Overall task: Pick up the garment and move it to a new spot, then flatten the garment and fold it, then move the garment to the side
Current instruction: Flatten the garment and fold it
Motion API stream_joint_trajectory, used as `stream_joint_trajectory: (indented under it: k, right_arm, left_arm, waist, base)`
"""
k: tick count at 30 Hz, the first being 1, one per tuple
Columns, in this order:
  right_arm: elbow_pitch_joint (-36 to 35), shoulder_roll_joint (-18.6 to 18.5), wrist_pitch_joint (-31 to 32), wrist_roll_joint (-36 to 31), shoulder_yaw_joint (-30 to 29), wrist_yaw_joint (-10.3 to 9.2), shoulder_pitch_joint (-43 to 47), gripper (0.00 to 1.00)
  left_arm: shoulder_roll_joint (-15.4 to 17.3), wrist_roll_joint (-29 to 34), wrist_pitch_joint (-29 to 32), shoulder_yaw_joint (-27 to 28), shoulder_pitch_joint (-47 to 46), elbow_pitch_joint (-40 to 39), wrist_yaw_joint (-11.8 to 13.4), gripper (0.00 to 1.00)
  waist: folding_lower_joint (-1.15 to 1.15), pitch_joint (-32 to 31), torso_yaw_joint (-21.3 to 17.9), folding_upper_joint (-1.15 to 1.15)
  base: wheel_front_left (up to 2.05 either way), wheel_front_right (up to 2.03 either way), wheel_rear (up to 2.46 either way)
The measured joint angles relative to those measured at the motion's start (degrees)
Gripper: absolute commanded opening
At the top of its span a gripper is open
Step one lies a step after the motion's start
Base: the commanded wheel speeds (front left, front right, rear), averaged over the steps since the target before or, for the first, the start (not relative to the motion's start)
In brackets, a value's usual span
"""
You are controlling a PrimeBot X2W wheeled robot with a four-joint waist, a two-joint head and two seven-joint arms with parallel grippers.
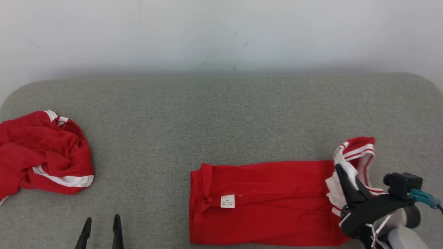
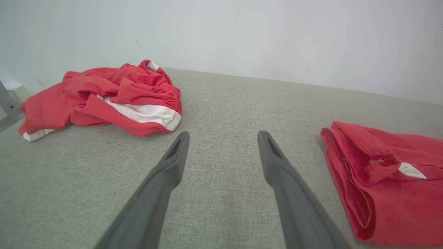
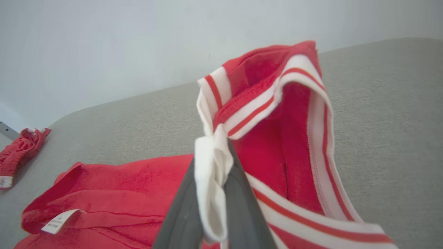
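A red garment (image 1: 263,202) lies folded into a long band on the grey cushion, a white label (image 1: 227,201) on its upper layer. Its striped red-and-white collar end (image 1: 356,152) is lifted off the surface at the right. My right gripper (image 1: 341,173) is shut on the white trim of that end; the right wrist view has the white fabric (image 3: 211,180) pinched between both fingers. My left gripper (image 1: 102,223) stands open at the lower left, over bare cushion, with the garment's left edge (image 2: 346,166) to its right.
A second red garment (image 1: 41,154) with white trim lies crumpled at the cushion's left edge, also in the left wrist view (image 2: 104,97). The grey cushion (image 1: 221,114) ends at a pale wall behind. A metal bracket (image 2: 8,103) stands beyond the left edge.
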Motion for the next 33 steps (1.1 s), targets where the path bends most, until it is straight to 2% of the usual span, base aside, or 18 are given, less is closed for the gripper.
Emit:
stream_joint_trajectory:
  k: [6, 15, 23, 33]
  right_arm:
    - [-7.79, 3.94, 4.05, 1.38, 3.48, 0.0, 0.97, 0.0]
    - [-9.82, 10.53, 6.43, -0.58, 8.65, 0.0, 0.21, 0.0]
    - [-1.4, 14.81, 4.01, -4.22, 10.93, 0.0, -4.15, 0.0]
    - [13.28, 16.47, -1.52, -5.58, 14.93, 0.0, -9.64, 0.0]
  left_arm:
    - [-0.02, -0.23, 0.0, -1.12, -0.71, 0.99, 0.0, 1.0]
    - [-0.02, -0.74, 0.0, -2.49, -0.74, 1.58, 0.0, 1.0]
    - [-0.01, -1.29, 0.0, -4.35, -2.02, 2.54, 0.0, 1.0]
    - [-0.02, -1.79, 0.0, -5.95, -3.28, 3.41, 0.0, 1.0]
  waist:
    - [0.0, -0.04, 1.51, 0.0]
    - [0.0, -0.29, 4.47, 0.0]
    - [-0.01, 0.26, 7.14, 0.0]
    - [-0.01, 1.45, 8.9, 0.0]
  base:
    - [0.0, 0.0, 0.0]
    - [0.0, 0.0, 0.0]
    - [0.0, 0.0, 0.0]
    - [0.0, 0.0, 0.0]
